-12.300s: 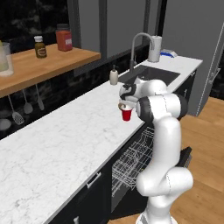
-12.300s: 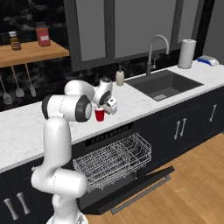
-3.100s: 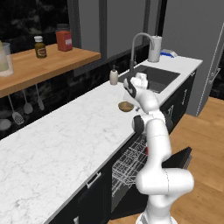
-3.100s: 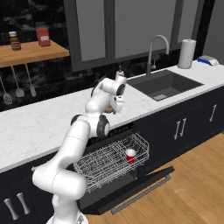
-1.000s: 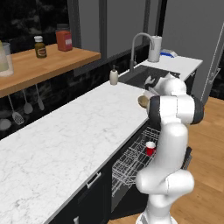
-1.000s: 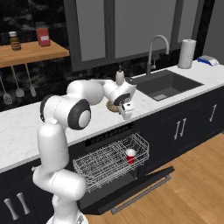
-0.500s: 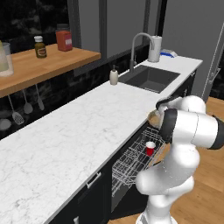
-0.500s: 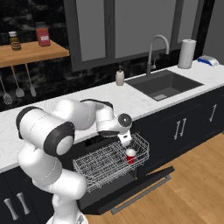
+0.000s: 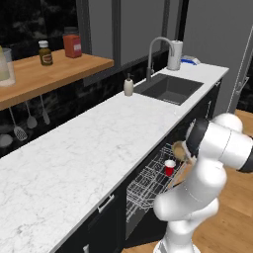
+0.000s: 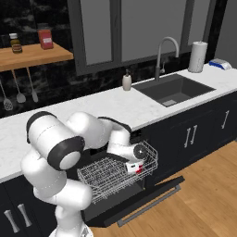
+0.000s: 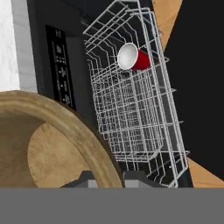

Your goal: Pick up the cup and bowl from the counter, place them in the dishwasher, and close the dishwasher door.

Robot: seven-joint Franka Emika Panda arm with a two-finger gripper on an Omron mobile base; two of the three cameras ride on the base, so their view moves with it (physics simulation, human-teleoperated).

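Both base views look down from behind the arm, left and right. They share the rack (image 9: 148,180) (image 10: 115,173). Hand view hovers close above it (image 11: 135,105).

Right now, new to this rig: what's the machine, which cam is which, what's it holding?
It is a white robot arm on a driving base in a rendered kitchen. Two pictures come from cameras on the base, behind the arm to its left and right. The third looks along the gripper. The counter carries a small soap bottle by the sink. The dishwasher is open, its door down and its wire rack pulled out. The cup sits in the rack. The gripper holds the bowl above the rack.
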